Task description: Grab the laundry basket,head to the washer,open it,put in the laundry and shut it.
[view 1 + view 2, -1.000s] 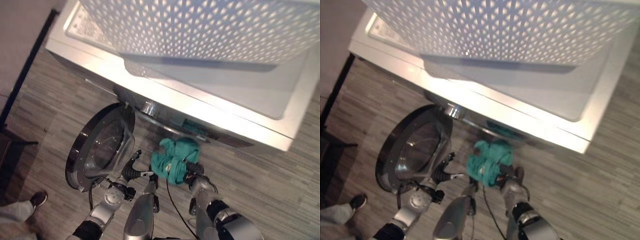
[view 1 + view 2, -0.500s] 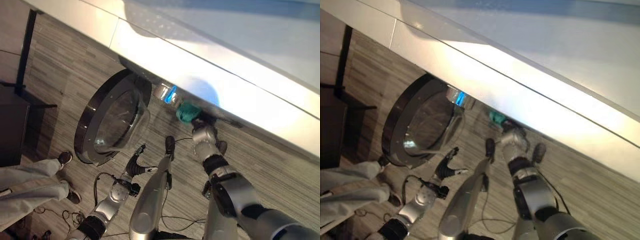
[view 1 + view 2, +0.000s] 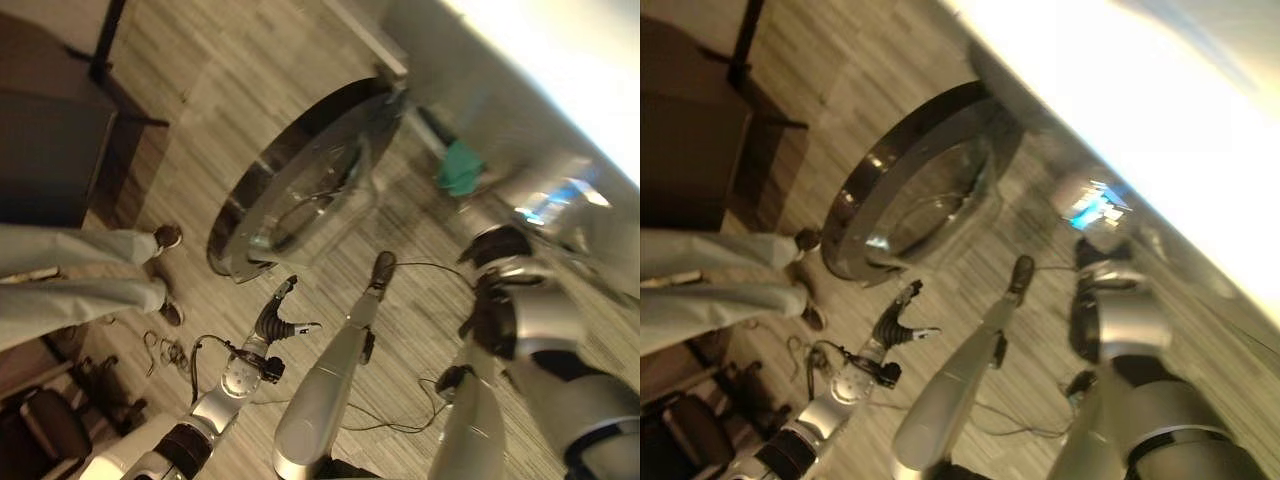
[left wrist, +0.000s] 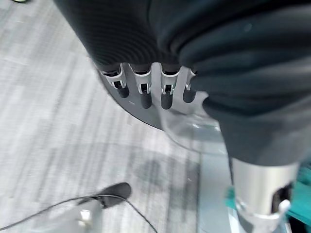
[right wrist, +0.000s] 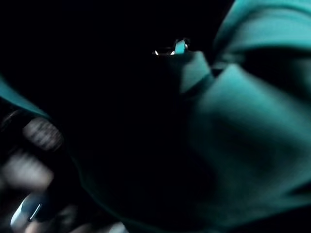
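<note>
Round glass-and-chrome washer door [image 3: 300, 190] swung open; left hand [image 3: 276, 318] relaxed, empty, over grey plank floor [image 3: 200, 90]; right hand's [image 5: 34, 160] grip unreadable amid crumpled teal cloth [image 5: 243, 121].

Laundry spot: washer door [image 3: 300, 190], wood-look floor [image 3: 220, 80].

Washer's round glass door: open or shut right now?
Open. The round glass door with its dark rim stands swung out from the white washer, floor visible beyond it.
</note>
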